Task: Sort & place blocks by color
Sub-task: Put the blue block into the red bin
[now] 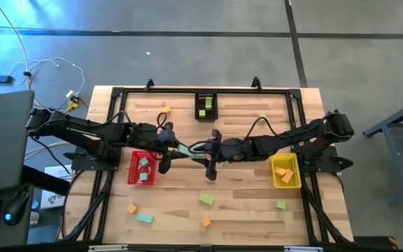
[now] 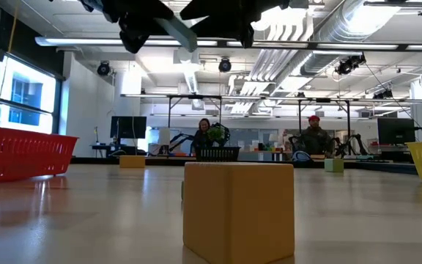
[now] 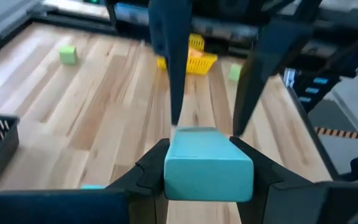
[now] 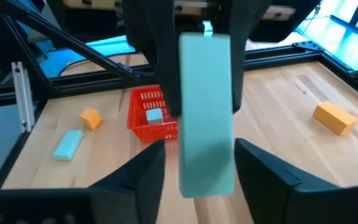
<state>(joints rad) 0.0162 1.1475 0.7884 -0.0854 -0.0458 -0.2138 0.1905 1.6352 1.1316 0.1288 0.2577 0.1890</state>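
My left hand is above the middle of the desk, pinching one end of a mint-teal bar between its fingers. My right hand meets it from the other side, its fingers spread to either side of the same bar's far end with a gap showing, not clamped on it; the bar bridges the space between both hands. Below and beside my left hand sits the red bin with pale teal blocks inside. The yellow bin near the desk's right edge holds orange blocks, and the black bin at the far edge holds lime green ones. Loose on the near part of the desk lie an orange block, a teal bar, another orange cube, and two green blocks. One more orange block rests near the black bin.
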